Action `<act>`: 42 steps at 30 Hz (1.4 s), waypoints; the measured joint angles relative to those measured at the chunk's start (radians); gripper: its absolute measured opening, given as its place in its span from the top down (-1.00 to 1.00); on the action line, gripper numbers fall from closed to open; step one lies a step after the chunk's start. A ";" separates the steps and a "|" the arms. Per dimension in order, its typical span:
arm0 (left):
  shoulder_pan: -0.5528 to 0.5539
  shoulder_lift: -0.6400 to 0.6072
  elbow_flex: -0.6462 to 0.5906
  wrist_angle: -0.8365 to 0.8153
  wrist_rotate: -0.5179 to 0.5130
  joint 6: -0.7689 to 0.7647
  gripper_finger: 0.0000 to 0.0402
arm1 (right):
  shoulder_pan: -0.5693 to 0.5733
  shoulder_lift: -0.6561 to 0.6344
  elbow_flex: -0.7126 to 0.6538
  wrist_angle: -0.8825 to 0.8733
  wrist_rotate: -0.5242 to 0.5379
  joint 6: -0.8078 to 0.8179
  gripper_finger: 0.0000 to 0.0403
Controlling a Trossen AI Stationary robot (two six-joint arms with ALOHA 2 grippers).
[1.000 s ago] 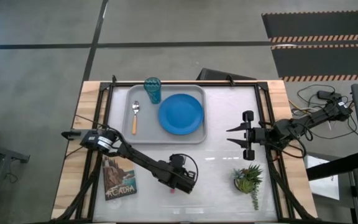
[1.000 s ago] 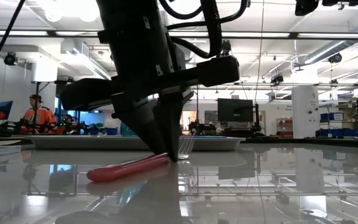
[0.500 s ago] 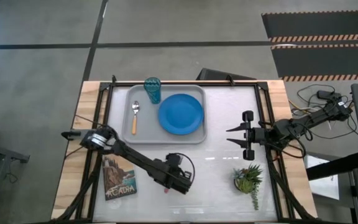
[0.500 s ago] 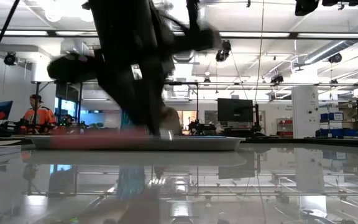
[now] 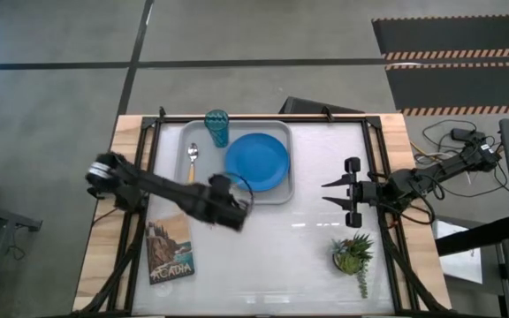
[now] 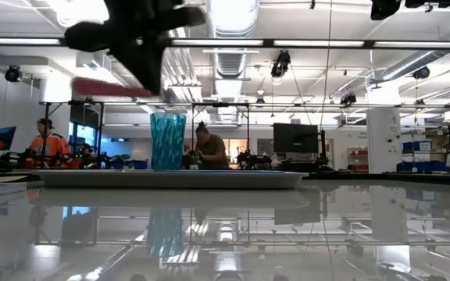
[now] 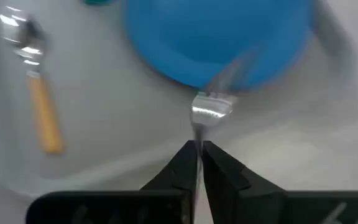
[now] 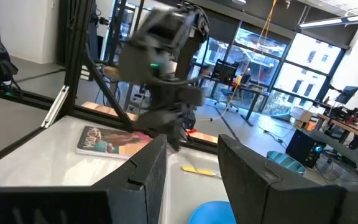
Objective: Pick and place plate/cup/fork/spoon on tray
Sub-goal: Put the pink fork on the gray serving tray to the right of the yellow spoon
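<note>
One fork [image 7: 209,111] is pinched in the left gripper [image 7: 197,149], tines pointing far toward the plate [image 7: 219,37]; the tray [image 5: 184,190] lies just beyond.

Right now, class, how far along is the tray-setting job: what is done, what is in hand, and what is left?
Done: the plate, cup and spoon already sit on the tray. In hand: the left gripper is shut on the fork, carried in the air at the tray's near edge. Left: setting the fork down on the tray. The right gripper waits open at the table's right side.
</note>
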 joint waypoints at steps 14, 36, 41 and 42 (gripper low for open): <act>0.251 -0.367 -0.580 0.507 -0.008 0.236 0.99 | 0.000 0.000 0.000 -0.013 0.008 -0.009 0.34; 0.282 -0.259 -0.649 0.462 -0.050 1.338 0.37 | 0.000 0.000 0.000 -0.020 0.010 -0.016 0.34; 0.282 -0.180 -0.642 0.468 -0.098 1.419 0.11 | 0.000 0.001 0.000 -0.023 0.010 -0.018 0.34; 0.282 -0.171 -0.642 0.465 -0.084 1.420 0.10 | 0.000 0.001 0.000 -0.023 0.010 -0.018 0.34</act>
